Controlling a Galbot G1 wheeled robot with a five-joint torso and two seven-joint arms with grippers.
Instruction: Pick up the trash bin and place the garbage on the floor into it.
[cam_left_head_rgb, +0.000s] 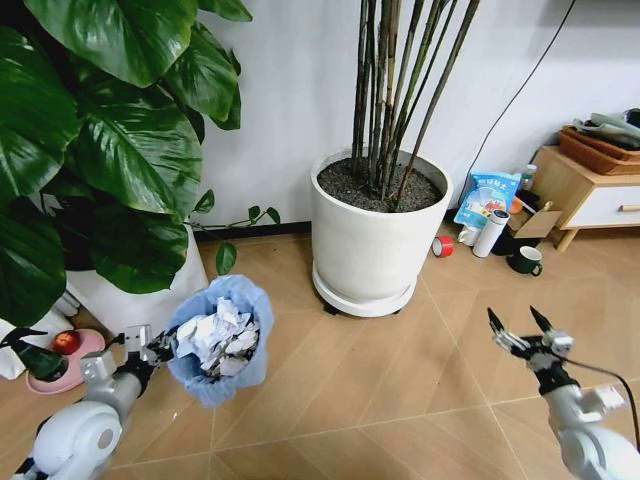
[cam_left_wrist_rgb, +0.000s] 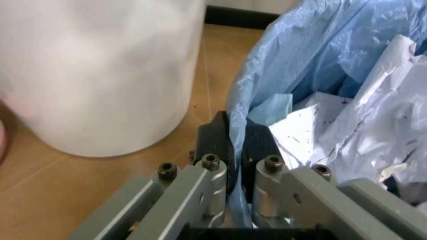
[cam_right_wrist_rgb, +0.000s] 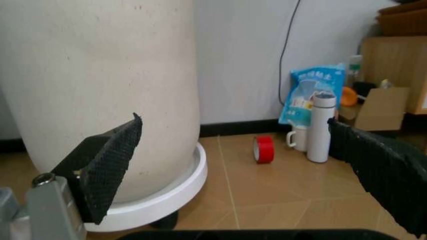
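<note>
Bin held by rim, right arm moving, empty

Trash bin (cam_left_head_rgb: 220, 340) is held off to the robot's left, tilted, just in front of the big-leafed plant's white pot (cam_left_head_rgb: 140, 290). Left end effector (cam_left_head_rgb: 150, 347) is clamped on the bin rim; in the left wrist view the dark pads (cam_left_wrist_rgb: 217, 142) are seen pinched together on the rim and the blue liner (cam_left_wrist_rgb: 320, 45). Right end effector (cam_left_head_rgb: 522, 333) is held low on the right above the floor (cam_left_head_rgb: 400, 380), jaws spread wide, nothing between them.

Risks, as judged: the grip is taken on a thin edge with slippery film in between, so the bin could slide or swing out if moved fast. The bin is packed with crumpled paper (cam_left_head_rgb: 215, 335) heaped to the rim; a stronger tilt could spill wads back out. The tall white planter (cam_left_head_rgb: 375, 235) stands near, so a wide swing could knock it.

Materials: liner is thin, crinkly, light-blue plastic, folded over the round rim. Paper is white, creased, light, springy. Pads are dark, textured rubber-like. Floor is smooth light-brown wood in herringbone. Planter is matte, cylindrical, on a wheeled saucer. No loose garbage can be made out on the floor nearby.
</note>
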